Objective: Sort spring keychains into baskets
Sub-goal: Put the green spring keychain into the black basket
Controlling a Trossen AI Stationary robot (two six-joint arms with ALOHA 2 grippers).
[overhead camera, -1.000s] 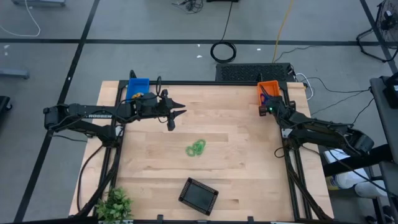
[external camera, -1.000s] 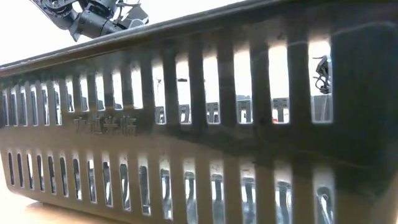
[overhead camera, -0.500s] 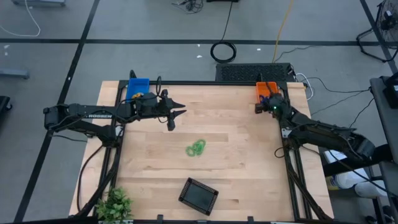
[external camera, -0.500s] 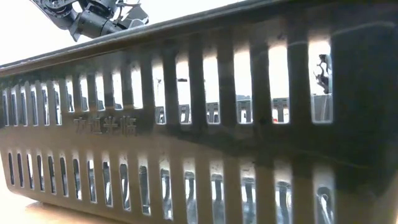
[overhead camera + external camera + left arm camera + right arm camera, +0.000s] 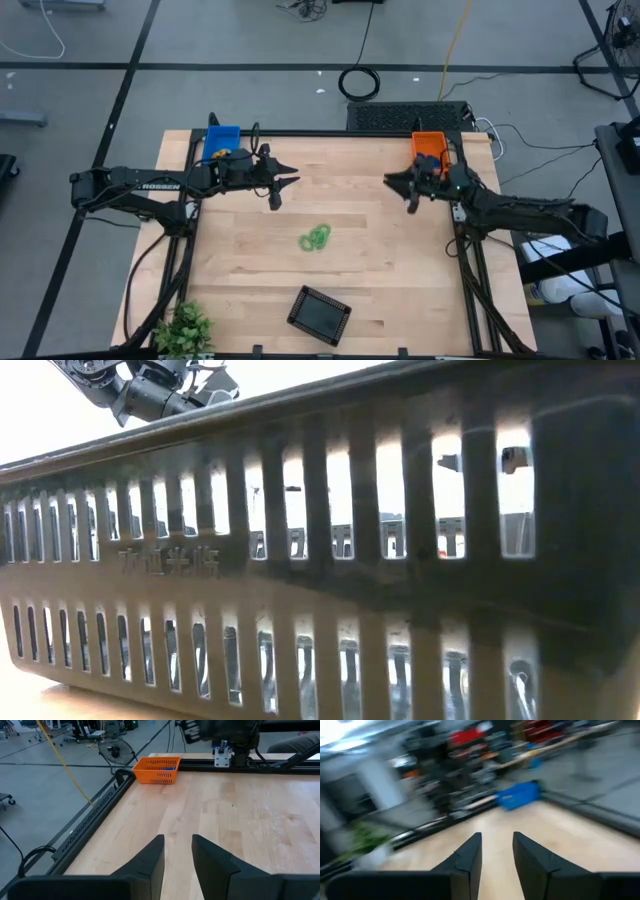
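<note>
A small heap of green spring keychains (image 5: 316, 238) lies on the wooden table near its middle. The blue basket (image 5: 222, 143) stands at the far left corner, the orange basket (image 5: 431, 147) at the far right corner, and the black basket (image 5: 320, 312) near the front edge. My left gripper (image 5: 283, 190) hovers open over the table, beyond and slightly left of the keychains, with nothing between its fingers (image 5: 177, 837). My right gripper (image 5: 400, 192) is open and empty too (image 5: 497, 836), pointing level toward the table's left, just left of the orange basket.
A green plant (image 5: 183, 328) stands at the near left corner. The black basket's slotted wall (image 5: 300, 560) fills the low view. Bare wood lies between the keychains and the baskets. Black rails (image 5: 95, 815) frame the table.
My right gripper has left the spot over the orange basket, risen, and swung toward the table's left and near side. It has tipped from pointing down to pointing level. The keychains and baskets lie as before.
</note>
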